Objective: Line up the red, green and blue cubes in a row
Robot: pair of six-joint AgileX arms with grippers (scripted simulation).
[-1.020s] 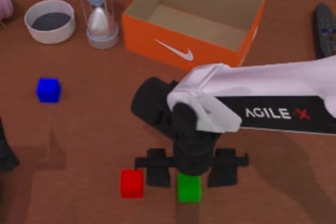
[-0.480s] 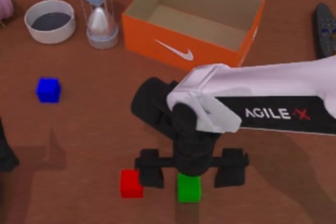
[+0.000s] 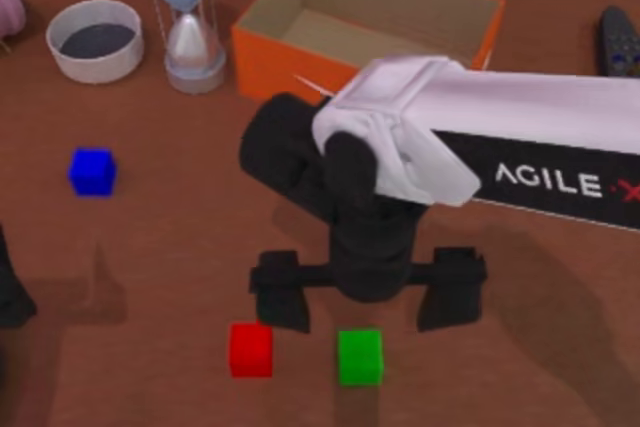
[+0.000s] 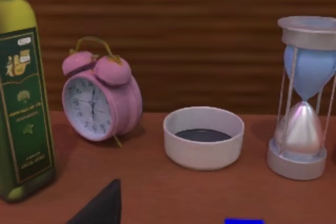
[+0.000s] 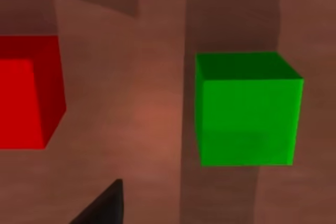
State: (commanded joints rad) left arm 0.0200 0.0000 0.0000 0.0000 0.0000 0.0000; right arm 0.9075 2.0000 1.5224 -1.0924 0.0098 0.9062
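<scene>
The red cube (image 3: 250,350) and the green cube (image 3: 360,357) sit side by side near the table's front edge, a cube's width apart. The blue cube (image 3: 92,171) lies alone at the left. My right gripper (image 3: 366,292) hovers open just behind the pair, fingers spread wide and holding nothing. The right wrist view looks down on the green cube (image 5: 247,111) and the red cube (image 5: 26,98), with one fingertip (image 5: 105,205) showing. My left arm (image 3: 8,297) is parked at the left edge. Its wrist view catches one fingertip (image 4: 102,208) and the blue cube's top (image 4: 244,221).
An open orange shoebox (image 3: 290,67) stands at the back, partly under my right arm. An hourglass (image 3: 187,27) and a white bowl (image 3: 95,39) are at the back left, a remote (image 3: 622,52) at the back right. A pink alarm clock (image 4: 100,100) and a green bottle (image 4: 23,103) stand far left.
My right gripper spread its fingers wider and drew up and back from the green cube, which stays on the table beside the red one. The left arm has not moved.
</scene>
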